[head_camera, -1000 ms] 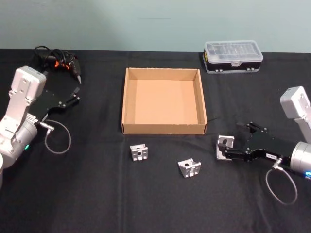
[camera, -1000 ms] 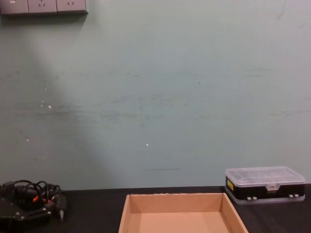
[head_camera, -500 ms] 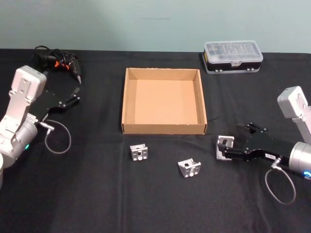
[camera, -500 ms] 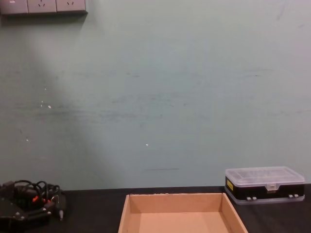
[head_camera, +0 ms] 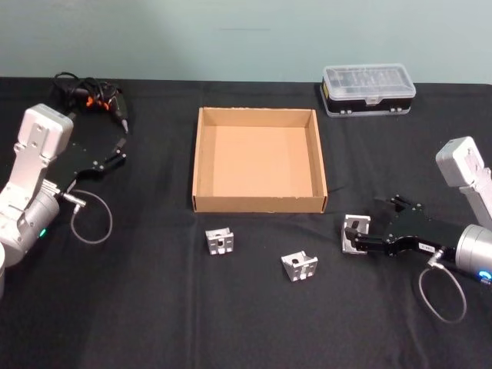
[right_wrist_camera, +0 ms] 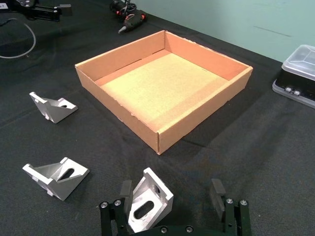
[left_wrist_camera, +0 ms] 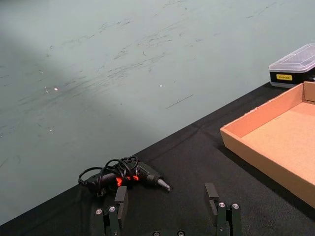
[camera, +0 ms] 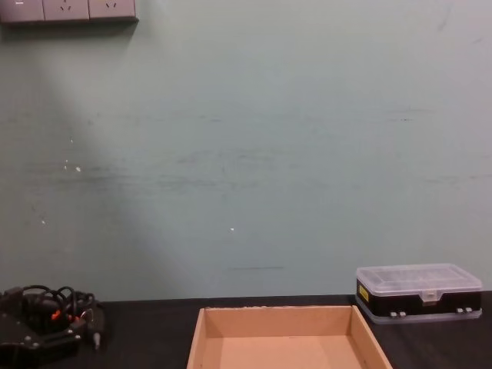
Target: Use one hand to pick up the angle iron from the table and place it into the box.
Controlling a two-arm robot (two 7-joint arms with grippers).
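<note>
Three silver angle irons lie on the black table [head_camera: 154, 315] in front of the tan cardboard box [head_camera: 259, 204]. One angle iron [head_camera: 355, 233] sits between the fingers of my right gripper [head_camera: 372, 225], which is open and low over the table. In the right wrist view this angle iron [right_wrist_camera: 147, 204] stands close to one finger [right_wrist_camera: 126, 189], with a gap to the other. The other two angle irons [head_camera: 220, 241] [head_camera: 300, 266] lie free to its left. The box is empty. My left gripper [head_camera: 115, 154] rests open at the far left of the table.
A clear-lidded plastic case [head_camera: 369, 89] stands behind the box to the right. A black hot glue gun with coiled cable [head_camera: 96, 100] lies at the back left, just beyond the left gripper. Cable loops hang from both wrists.
The right arm's upper segment has shifted slightly left. Its gripper stays open around the same angle iron, which has not moved. The left arm is still.
</note>
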